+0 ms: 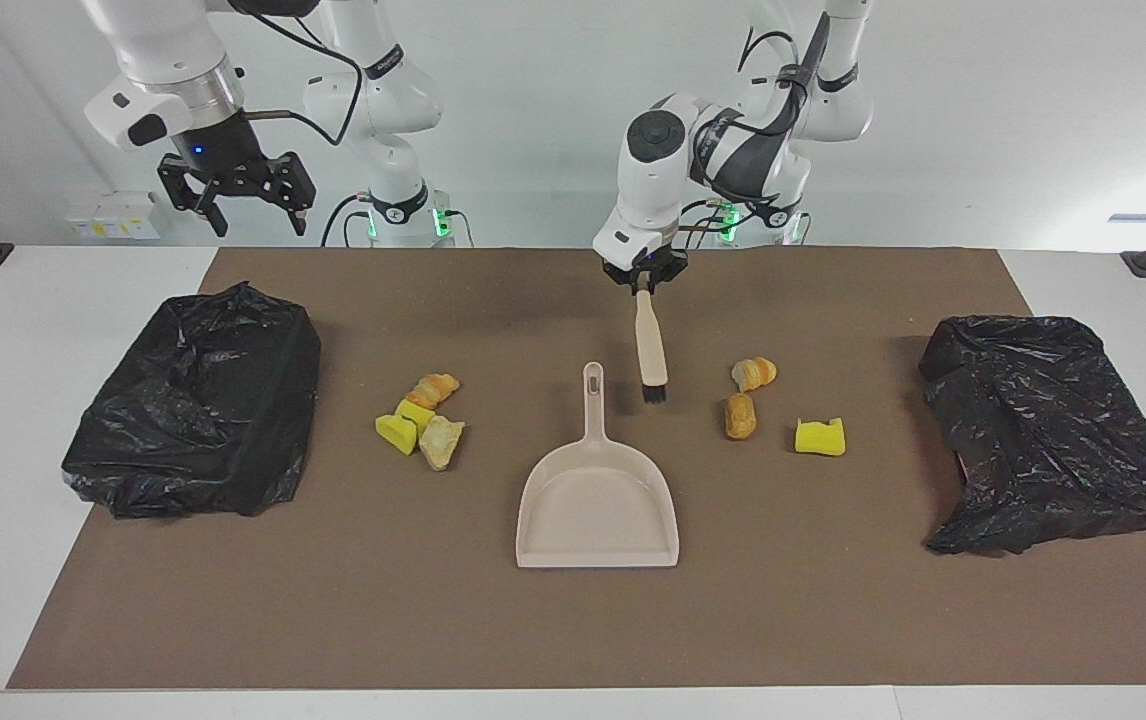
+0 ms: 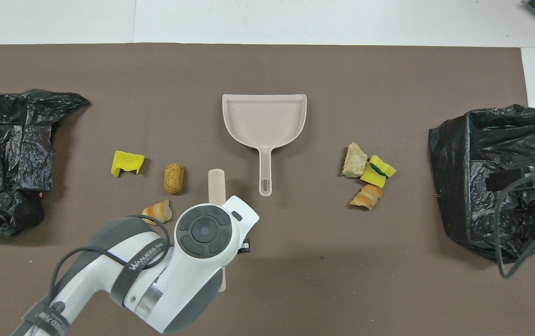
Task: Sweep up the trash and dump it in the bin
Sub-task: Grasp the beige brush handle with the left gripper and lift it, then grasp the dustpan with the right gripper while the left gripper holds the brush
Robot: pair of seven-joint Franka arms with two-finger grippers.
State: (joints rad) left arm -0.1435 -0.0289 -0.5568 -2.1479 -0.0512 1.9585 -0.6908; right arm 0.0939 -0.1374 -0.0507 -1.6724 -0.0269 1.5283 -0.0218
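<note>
Trash (image 1: 741,415) beside brush-holding left jaws

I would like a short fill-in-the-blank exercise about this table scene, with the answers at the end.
1. The left gripper is shut on the handle of the ____.
2. The dustpan holds ____ scraps of trash.
3. The number of black bags on the table is ____.
4. The right gripper, open, hangs up in the air at the right arm's end of the table, near a black ____.

Missing words: brush; no; two; bag
</note>
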